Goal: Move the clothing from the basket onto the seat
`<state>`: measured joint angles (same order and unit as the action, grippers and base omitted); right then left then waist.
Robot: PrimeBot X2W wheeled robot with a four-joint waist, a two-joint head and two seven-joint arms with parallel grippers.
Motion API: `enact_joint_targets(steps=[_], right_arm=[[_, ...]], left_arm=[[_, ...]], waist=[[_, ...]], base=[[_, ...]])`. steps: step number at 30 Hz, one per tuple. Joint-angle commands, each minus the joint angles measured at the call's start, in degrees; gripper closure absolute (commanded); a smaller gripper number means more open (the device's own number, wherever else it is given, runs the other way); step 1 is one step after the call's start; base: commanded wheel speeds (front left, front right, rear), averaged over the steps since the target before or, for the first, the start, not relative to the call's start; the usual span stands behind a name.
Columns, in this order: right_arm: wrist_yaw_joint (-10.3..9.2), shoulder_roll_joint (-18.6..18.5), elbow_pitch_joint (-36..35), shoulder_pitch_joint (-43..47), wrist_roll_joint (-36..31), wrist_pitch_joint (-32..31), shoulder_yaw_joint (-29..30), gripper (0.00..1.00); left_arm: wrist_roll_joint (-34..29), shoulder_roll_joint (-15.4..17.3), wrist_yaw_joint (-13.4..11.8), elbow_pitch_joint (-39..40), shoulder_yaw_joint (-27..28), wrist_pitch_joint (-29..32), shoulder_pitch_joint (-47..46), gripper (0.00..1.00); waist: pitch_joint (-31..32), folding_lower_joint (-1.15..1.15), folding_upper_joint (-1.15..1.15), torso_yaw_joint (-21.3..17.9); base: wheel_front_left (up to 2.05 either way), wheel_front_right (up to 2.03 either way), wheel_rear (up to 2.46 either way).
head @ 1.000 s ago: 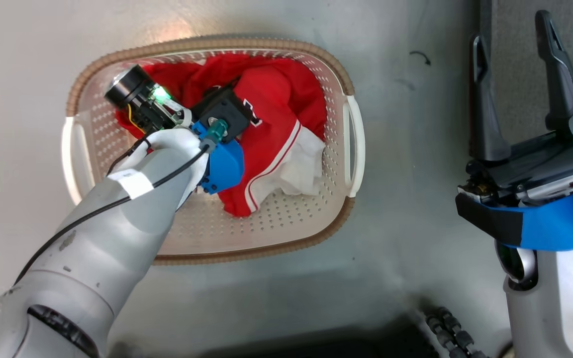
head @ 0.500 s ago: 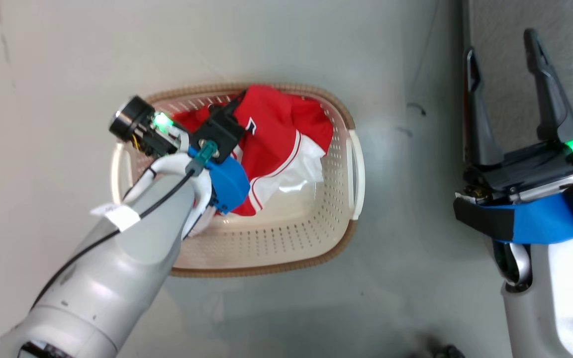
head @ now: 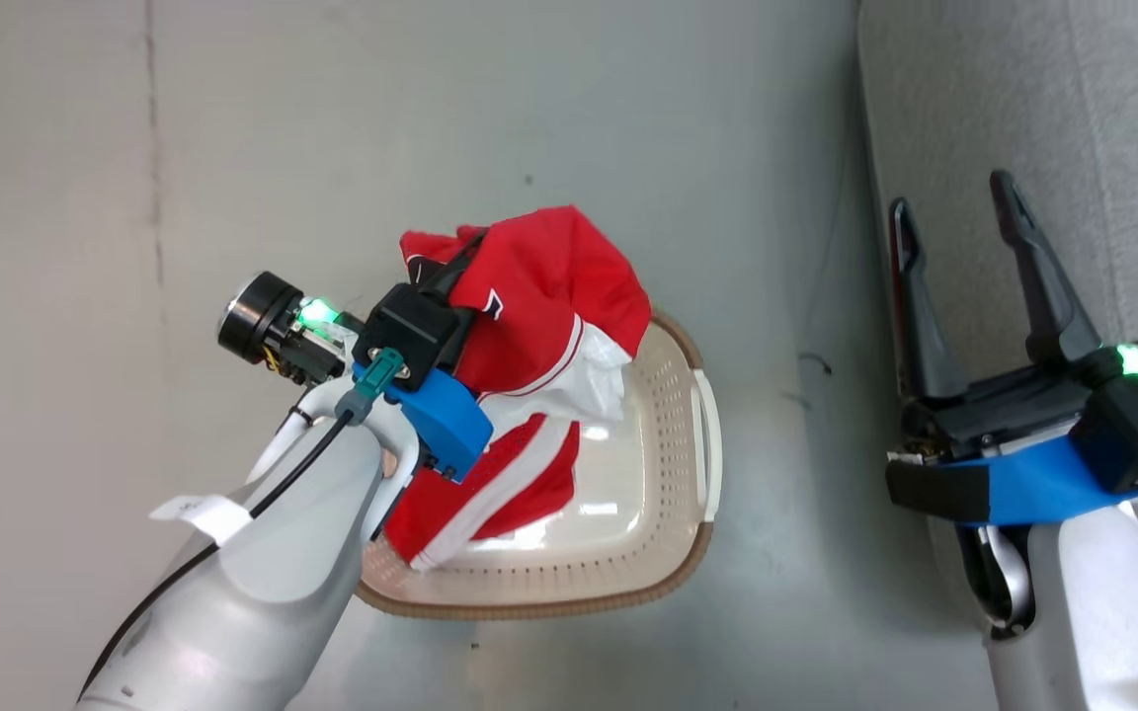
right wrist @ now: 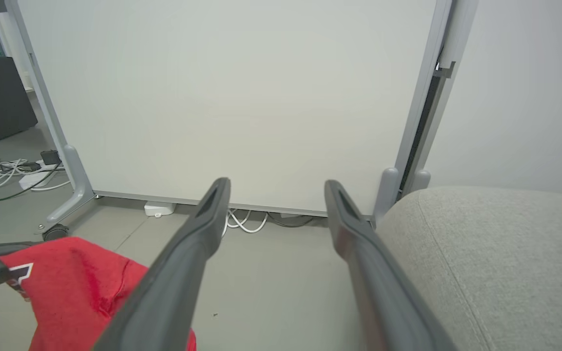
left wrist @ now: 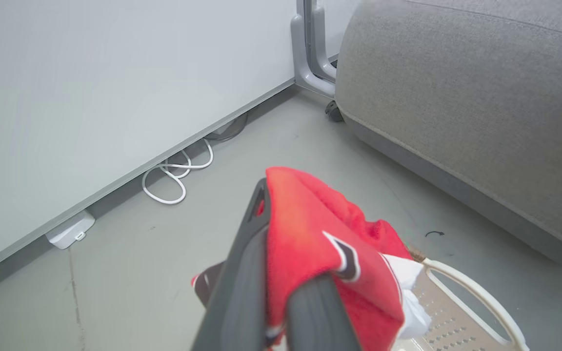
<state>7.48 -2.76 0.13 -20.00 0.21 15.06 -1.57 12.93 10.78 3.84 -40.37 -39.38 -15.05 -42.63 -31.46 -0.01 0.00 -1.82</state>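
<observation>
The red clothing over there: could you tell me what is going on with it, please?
The left pincer is shut on the red clothing, holding it up over the basket, its lower end hanging toward it. The right pincer is open, holding nothing, by the grey seat.

Left end effector [head: 470,249] tight on clothing [head: 549,281], forearm outstretched; right end effector [head: 952,196] wide open, fingers forward.

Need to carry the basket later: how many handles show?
1: a white handle on the basket's side facing the seat. Another may be hidden behind the left arm and clothing.
</observation>
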Motion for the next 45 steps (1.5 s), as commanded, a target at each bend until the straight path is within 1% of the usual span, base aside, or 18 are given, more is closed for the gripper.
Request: enact_joint_targets(steps=[1,6,14,19,25,34,39,45], right_arm=[[0.03,-0.2,0.5,1.3,0.5,0.2,0.2,0.00],[0.03,-0.2,1.9,3.6,1.0,0.2,0.5,0.00],[0.03,-0.2,3.2,6.8,2.3,0.2,0.5,0.00],[0.03,-0.2,3.7,9.0,3.1,0.2,0.3,0.00],[0.03,-0.2,3.9,11.3,3.6,0.2,0.6,0.00],[0.03,-0.2,3.8,13.2,4.2,0.2,0.8,0.00],[0.03,-0.2,3.4,13.8,4.4,0.2,0.7,0.00],[0.03,-0.2,2.3,13.5,4.2,0.2,0.4,0.00]], left_arm=[[-0.6,0.0,-0.1,1.1,0.8,-0.2,1.1,1.00],[-1.6,-0.3,0.4,4.7,3.3,-0.2,3.6,1.00],[-2.6,-1.1,1.5,10.6,6.8,-0.2,6.2,1.00],[-3.0,-2.0,2.2,14.0,8.2,-0.2,6.5,1.00],[-3.1,-3.4,3.0,16.8,8.6,-0.2,5.3,1.00],[-1.0,-4.7,3.6,17.0,6.3,-0.2,3.2,1.00],[1.1,-5.1,3.6,15.0,3.4,-0.2,2.3,1.00],[4.6,-4.9,3.6,12.2,-0.6,-0.2,1.6,1.00]], waist=[[4.2,0.01,0.00,1.0],[9.0,0.01,0.00,1.5],[16.2,0.01,0.00,1.4],[20.0,0.01,0.00,1.1],[23.4,0.01,0.00,1.0],[25.8,0.01,0.00,0.7],[26.5,0.01,0.00,0.8],[26.3,0.01,0.00,1.2]], base=[[0.00,0.00,0.00],[0.00,0.00,0.00],[0.00,0.00,0.00],[0.00,0.00,0.00],[0.00,0.00,0.00],[0.00,0.00,0.00],[0.00,0.00,0.00],[0.00,0.00,0.00]])
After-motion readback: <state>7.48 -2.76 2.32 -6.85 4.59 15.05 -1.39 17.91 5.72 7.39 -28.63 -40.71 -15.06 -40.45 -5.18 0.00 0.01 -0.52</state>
